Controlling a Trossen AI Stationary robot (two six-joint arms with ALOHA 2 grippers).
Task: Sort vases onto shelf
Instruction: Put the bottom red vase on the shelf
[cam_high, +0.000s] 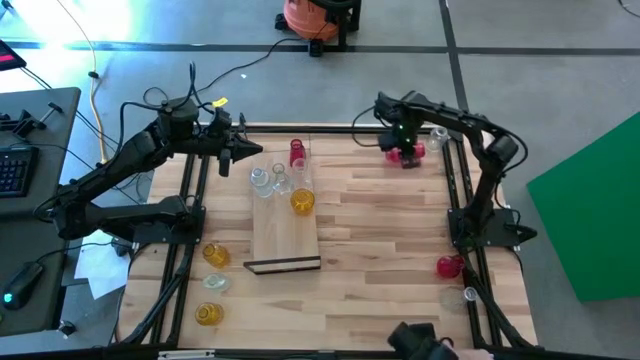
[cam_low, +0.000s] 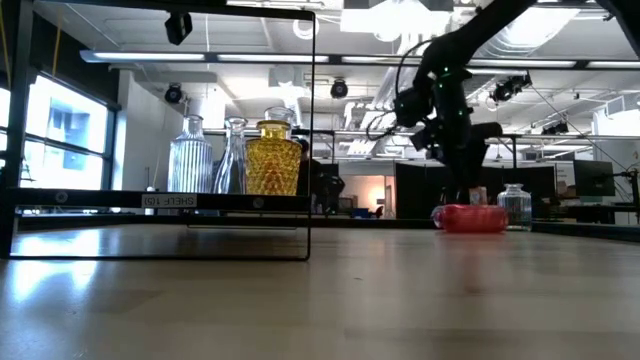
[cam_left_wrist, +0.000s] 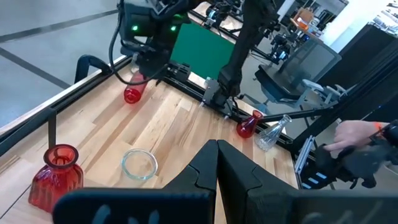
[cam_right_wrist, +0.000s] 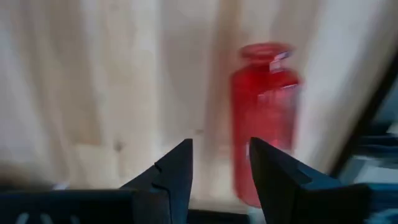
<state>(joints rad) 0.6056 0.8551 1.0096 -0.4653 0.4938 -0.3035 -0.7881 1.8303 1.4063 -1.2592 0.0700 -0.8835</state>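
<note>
High view: right end effector (cam_high: 405, 150) near the desk's (cam_high: 380, 240) far right corner, fingers parted, empty, over a toppled red glass vase (cam_high: 408, 153). Left end effector (cam_high: 250, 152) shut, empty, beside the light-wood shelf board (cam_high: 285, 240) bearing red, clear and amber vases.

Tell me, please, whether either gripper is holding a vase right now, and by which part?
Neither. The right gripper is open above a lying red vase; the left gripper is shut, empty.
</note>
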